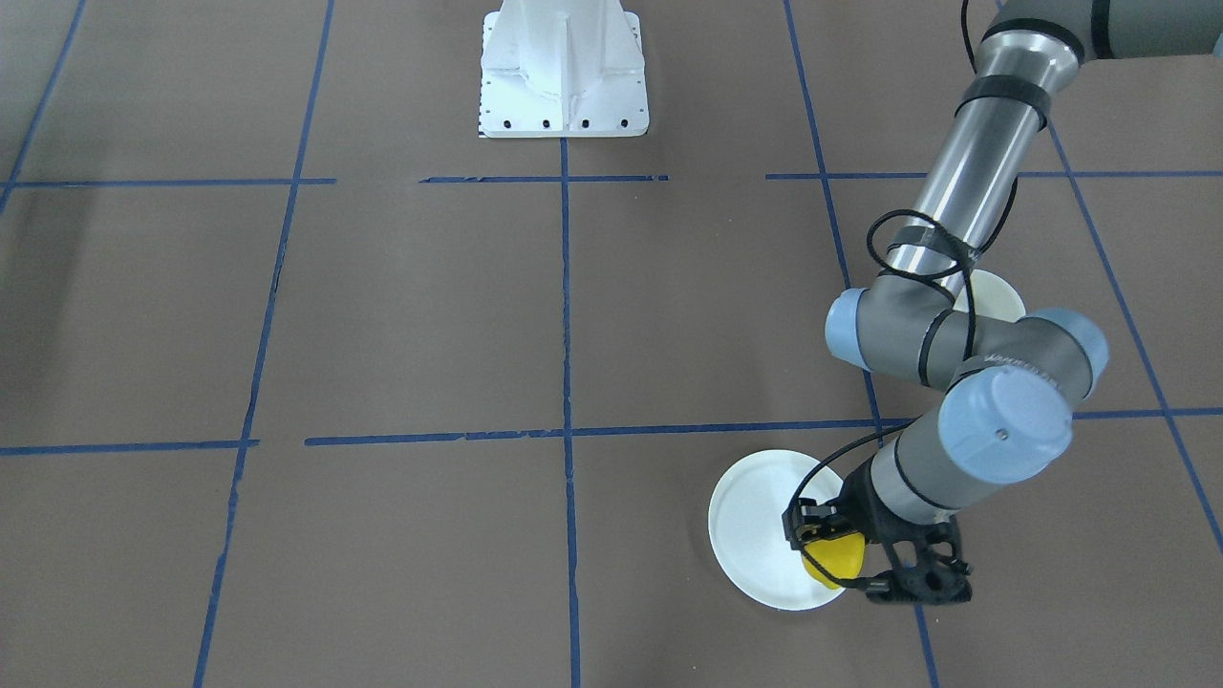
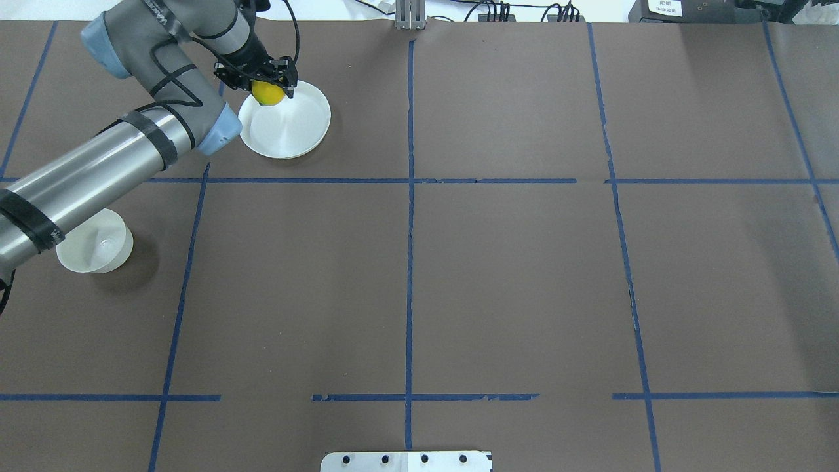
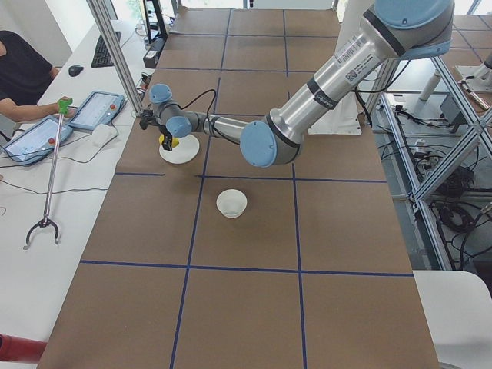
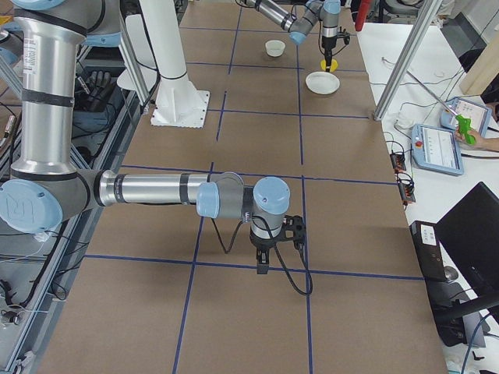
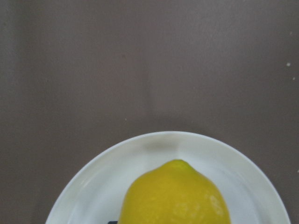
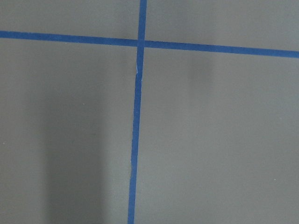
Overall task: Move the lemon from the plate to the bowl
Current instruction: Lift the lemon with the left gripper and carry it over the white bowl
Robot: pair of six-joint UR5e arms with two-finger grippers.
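Clamped on the lemon (image 2: pixel 268 94), the left gripper (image 2: pixel 266 86) holds it over the plate's (image 2: pixel 298 131) edge, apparently to clear the rim before carrying it to the bowl (image 2: pixel 96 250), well apart.

Nothing fully legible. Left arm (image 1: pixel 965 162): pale lettering (image 1: pixel 1015 359) on a wrist housing, too small to read; code sticker (image 3: pixel 355 54) on its tube. White label (image 2: pixel 665 6) on dark box (image 2: pixel 714 12) at table's far edge, print unreadable.

Brown-covered table (image 2: pixel 524 288) gridded with blue tape (image 2: pixel 408 282); white side bench (image 3: pixel 31 269) carrying tablets (image 3: pixel 94 110); aluminium frame post (image 3: pixel 115 58) alongside.
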